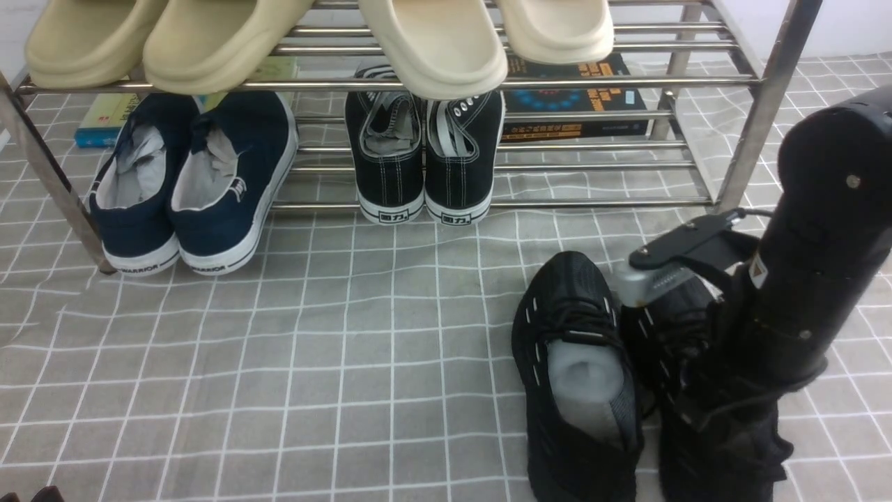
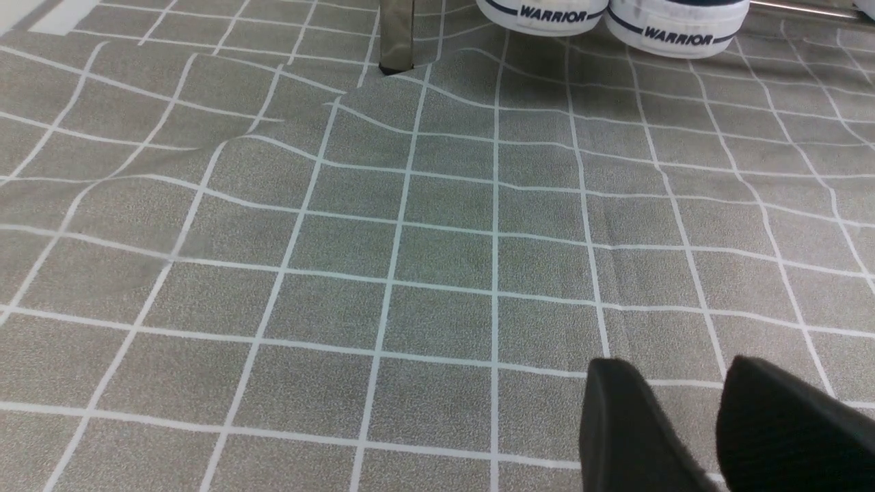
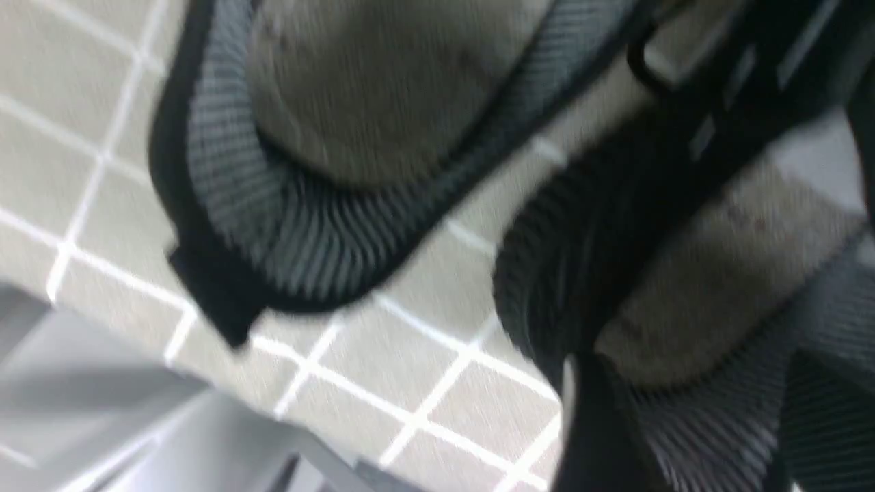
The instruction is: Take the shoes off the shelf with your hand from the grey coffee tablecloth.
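The two black knit sneakers stand side by side on the grey grid tablecloth [image 1: 390, 335], in front of the steel shelf [image 1: 488, 203]. The left one [image 1: 575, 376] shows its pale insole. My right arm covers most of the right one [image 1: 669, 328]. In the blurred right wrist view my right gripper [image 3: 704, 424] is open, one finger [image 3: 588, 430] outside that shoe's heel [image 3: 690, 437] and the other inside it. My left gripper [image 2: 683, 376] is open and empty, low over bare cloth [image 2: 410, 273].
Navy white-soled slip-ons [image 1: 188, 181] and black canvas sneakers [image 1: 425, 153] sit on the shelf's lower tier, with books [image 1: 571, 101] behind. Beige slides [image 1: 432, 42] hang over the upper tier. A shelf leg [image 2: 396, 37] stands well ahead of the left gripper.
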Robot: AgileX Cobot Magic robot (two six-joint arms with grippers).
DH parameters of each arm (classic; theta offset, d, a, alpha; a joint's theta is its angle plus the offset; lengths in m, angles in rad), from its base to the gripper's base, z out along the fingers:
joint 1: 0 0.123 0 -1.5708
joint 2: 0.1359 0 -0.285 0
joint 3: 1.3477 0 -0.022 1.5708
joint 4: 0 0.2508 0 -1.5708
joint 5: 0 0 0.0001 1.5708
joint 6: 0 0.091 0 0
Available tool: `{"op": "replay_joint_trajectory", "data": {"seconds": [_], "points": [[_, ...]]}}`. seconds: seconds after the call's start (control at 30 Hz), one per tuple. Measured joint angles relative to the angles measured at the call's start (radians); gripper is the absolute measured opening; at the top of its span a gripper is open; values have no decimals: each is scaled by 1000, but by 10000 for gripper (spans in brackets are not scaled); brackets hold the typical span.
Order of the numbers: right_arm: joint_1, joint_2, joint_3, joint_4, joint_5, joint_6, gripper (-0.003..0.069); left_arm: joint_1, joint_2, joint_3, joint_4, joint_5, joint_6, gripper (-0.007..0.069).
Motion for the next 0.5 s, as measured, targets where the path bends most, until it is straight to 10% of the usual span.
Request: {"op": "replay_joint_trajectory", "data": {"seconds": [0.5], "points": [[0, -717, 253, 88, -69, 6, -15, 0, 0, 0, 3, 0, 0, 239]]}}
